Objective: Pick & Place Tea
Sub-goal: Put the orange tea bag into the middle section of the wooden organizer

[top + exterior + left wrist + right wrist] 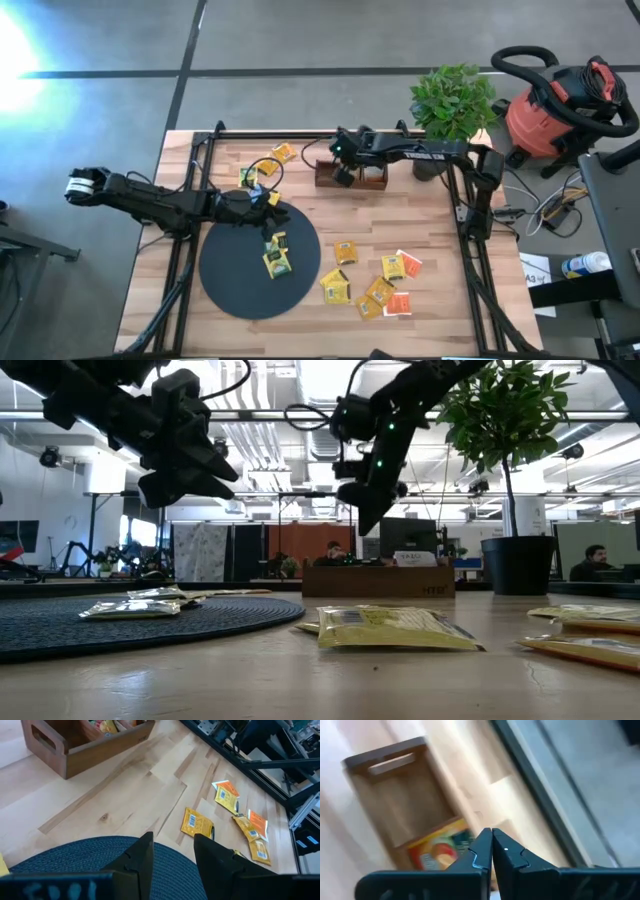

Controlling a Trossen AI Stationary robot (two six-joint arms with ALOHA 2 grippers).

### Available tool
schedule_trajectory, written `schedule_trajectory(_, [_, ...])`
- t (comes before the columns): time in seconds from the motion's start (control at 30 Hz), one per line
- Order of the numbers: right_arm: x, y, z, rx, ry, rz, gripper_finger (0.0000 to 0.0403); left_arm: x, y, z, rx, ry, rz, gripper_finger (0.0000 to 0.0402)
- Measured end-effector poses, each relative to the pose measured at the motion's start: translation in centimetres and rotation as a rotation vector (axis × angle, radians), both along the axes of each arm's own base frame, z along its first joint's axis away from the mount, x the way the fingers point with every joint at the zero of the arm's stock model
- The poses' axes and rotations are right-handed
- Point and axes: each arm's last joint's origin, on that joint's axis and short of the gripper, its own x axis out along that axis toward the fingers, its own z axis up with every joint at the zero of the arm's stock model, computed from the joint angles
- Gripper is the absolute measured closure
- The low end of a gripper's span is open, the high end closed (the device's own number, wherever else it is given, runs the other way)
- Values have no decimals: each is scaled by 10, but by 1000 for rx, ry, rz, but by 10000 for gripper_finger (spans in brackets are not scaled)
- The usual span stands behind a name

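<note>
The small flat square yellow paper tea sachets have no long axis; 2 lie flat and slightly askew on the round black woven disc, just below the left gripper. More yellow and orange-red sachets lie scattered well to its right. Their print is too small to read. The left gripper hovers over the disc's edge, fingers apart, holding nothing. The right gripper, fingers pressed together and empty, hangs above the brown rectangular wooden tray.
</note>
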Motion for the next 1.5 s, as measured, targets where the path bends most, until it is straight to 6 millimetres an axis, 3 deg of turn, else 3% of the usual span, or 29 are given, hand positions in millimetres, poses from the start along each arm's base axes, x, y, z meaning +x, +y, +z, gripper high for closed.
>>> schedule_trajectory(0.17, [-8,2,14,29,-25,18,394,0,1,0,9,-2,16,266])
schedule_trajectory(0.47, [-13,25,10,435,-44,141,394,0,1,1,13,-7,24,266])
schedule_trajectory(0.63, [-19,60,10,586,79,227,394,0,1,1,14,-7,22,266])
schedule_trajectory(0.83, [-27,123,3,713,274,328,394,0,1,1,22,-5,14,266])
schedule_trajectory(1.03, [-33,182,-14,724,308,348,361,0,0,1,14,-4,-8,266])
schedule_trajectory(1.2, [-23,213,-26,675,140,408,298,0,-1,1,25,0,-36,266])
schedule_trajectory(1.3, [-17,228,-30,496,60,497,263,0,-2,1,28,1,-51,266])
schedule_trajectory(1.4, [-18,235,-39,302,87,511,239,2,-2,1,24,-11,-57,266])
schedule_trajectory(1.5, [-21,236,-46,272,96,461,225,9,-4,-2,34,-29,-112,266])
